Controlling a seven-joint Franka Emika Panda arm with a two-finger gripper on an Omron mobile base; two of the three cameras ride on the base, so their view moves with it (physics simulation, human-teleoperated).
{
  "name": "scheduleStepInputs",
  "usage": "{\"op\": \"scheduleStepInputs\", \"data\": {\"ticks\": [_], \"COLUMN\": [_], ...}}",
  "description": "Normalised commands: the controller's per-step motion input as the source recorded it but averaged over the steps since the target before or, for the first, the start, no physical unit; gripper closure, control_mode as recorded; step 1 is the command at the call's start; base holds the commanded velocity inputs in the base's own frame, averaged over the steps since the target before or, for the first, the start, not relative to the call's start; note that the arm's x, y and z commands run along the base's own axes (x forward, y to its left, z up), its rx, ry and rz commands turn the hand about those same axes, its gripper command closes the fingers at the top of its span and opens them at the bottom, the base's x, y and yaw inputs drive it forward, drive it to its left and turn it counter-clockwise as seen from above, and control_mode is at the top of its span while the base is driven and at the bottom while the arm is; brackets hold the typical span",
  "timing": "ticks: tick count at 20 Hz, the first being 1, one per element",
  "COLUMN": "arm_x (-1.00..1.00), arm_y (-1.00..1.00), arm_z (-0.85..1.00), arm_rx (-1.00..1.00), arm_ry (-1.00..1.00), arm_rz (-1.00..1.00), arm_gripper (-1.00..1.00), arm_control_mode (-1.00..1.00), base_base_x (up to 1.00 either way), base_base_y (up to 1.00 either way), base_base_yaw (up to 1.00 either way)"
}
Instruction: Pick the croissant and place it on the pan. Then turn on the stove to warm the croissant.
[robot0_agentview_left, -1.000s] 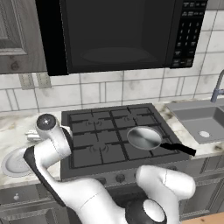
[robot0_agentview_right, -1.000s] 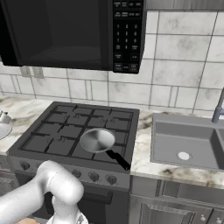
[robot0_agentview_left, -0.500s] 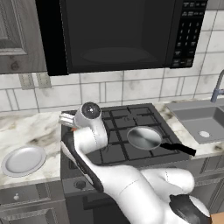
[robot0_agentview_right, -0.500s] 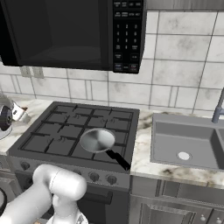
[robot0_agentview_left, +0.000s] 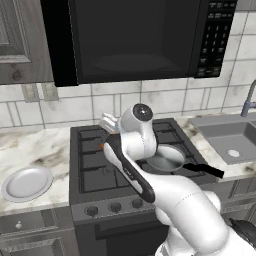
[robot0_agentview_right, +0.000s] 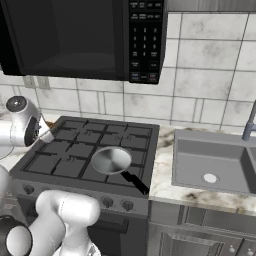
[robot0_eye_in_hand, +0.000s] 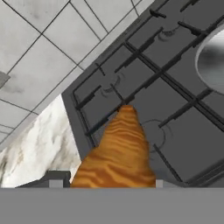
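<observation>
Above the left side of the stove (robot0_agentview_left: 100, 165), the gripper (robot0_eye_in_hand: 105, 183) holds the croissant (robot0_eye_in_hand: 117, 153) between closed fingers, its long axis running away from the hand, tapered tip pointing at the grates. The pan (robot0_agentview_right: 111, 161) sits to the right, handle toward the stove's front right corner.

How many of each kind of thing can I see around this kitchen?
Croissant, in the gripper: 1
Pan: 1
Plate: 1
Stove: 1
Microwave: 1
Sink: 1
Total: 6
</observation>
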Motion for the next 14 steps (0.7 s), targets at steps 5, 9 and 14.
{"op": "scheduleStepInputs", "data": {"ticks": [5,9,14], "arm_x": [0.00,0.00,0.00], "arm_y": [-0.70,-0.61,-0.56], "arm_z": [0.08,0.00,0.00], "arm_rx": [0.18,0.17,0.14], "arm_ry": [0.30,0.31,0.28], "arm_rz": [-0.26,-0.24,-0.23], "arm_gripper": [1.00,1.00,1.00], "arm_control_mode": [-1.00,-1.00,-1.00], "base_base_x": [0.00,0.00,0.00], "base_base_y": [0.00,0.00,0.00], "base_base_yaw": [0.00,0.00,0.00]}}
